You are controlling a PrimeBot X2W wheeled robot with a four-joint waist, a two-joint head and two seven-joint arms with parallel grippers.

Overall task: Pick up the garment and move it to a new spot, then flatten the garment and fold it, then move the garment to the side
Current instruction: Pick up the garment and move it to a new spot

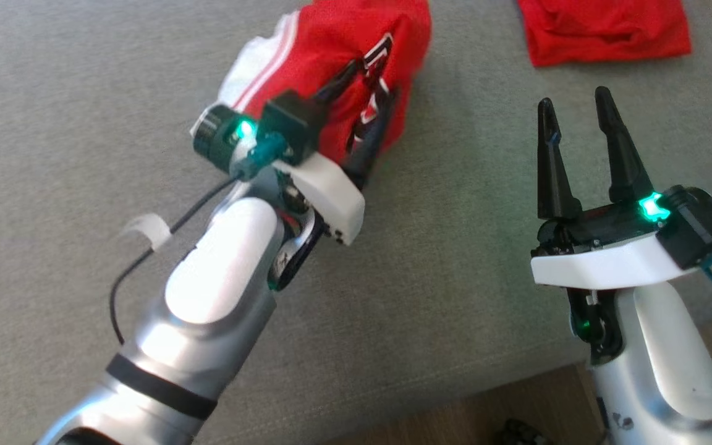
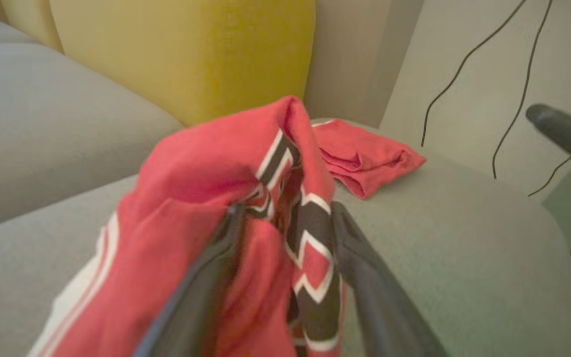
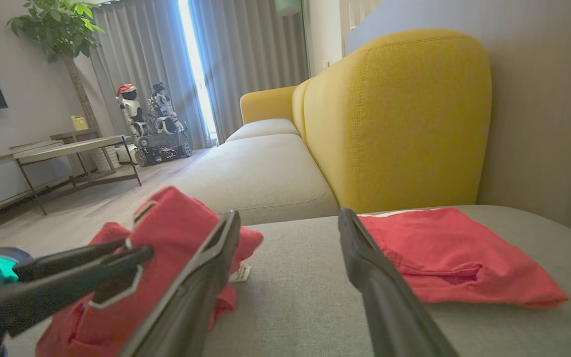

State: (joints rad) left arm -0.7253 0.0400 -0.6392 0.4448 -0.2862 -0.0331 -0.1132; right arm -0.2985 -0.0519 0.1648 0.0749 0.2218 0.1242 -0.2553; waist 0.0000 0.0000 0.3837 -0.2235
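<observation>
Releasing the red garment [image 1: 331,37] from between the fingers [image 1: 373,133] of the left gripper [image 1: 371,79], bunched up at 12 o'clock on the grey sofa seat [image 1: 84,93]. Holding the right gripper [image 1: 573,99] wide and empty at 3 o'clock. Not held up now; left to do: moving, flattening, folding, setting aside.

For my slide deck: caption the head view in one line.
Left gripper releases the red-and-white jersey on the grey sofa seat; right gripper hovers open.

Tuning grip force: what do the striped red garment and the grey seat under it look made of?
The red garment looks like soft knit jersey, matte: it drapes in limp folds. The seat cushion: probably grey woven upholstery, matte, fine weave visible.
</observation>
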